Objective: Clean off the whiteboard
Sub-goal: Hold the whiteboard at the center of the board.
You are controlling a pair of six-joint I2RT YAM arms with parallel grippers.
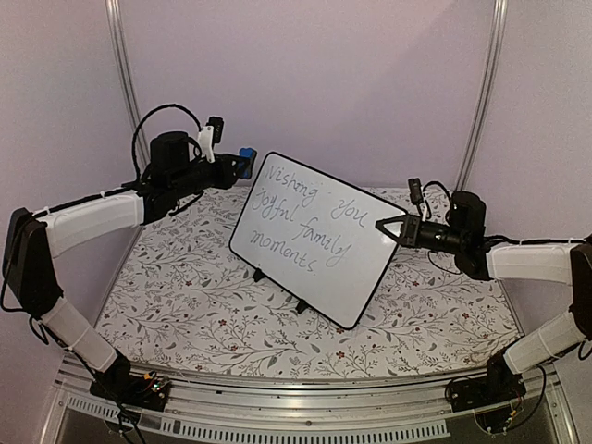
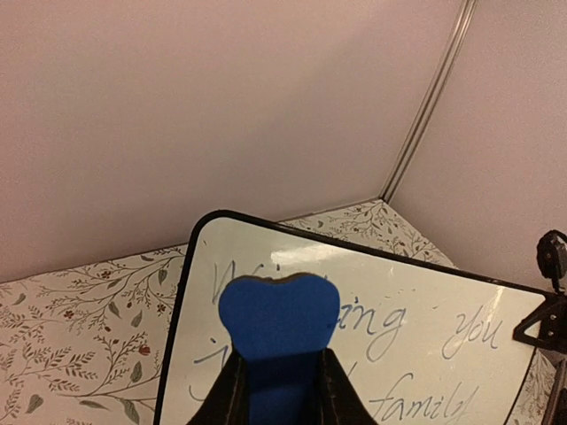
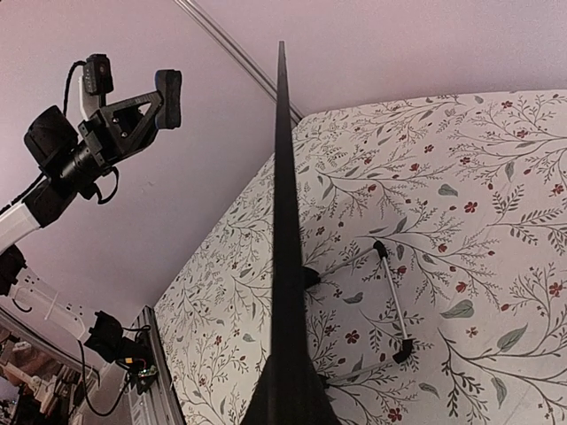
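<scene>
1. This is a robotics lab test cell, not a home or a shop: I work inside a small closed booth.
2. Plain pale walls (image 1: 305, 74) stand behind and to both sides of me, joined by bare aluminium uprights (image 1: 123, 83).
3. My left arm (image 1: 92, 222) and right arm (image 1: 536, 264) are bolted to a slotted aluminium rail (image 1: 305, 396) at the near edge, with small electronics and loose wires showing at the bases (image 1: 143, 388).
4. Black cables (image 1: 157, 113) loop openly over my arms, and a small camera (image 3: 96, 75) rides on my left wrist.
5. A floral-print tablecloth (image 1: 185, 296) covers the work surface.
6. Past the rail, the right wrist view catches a blurred, cluttered room (image 3: 27, 390); I cannot make out what is in it.
</scene>
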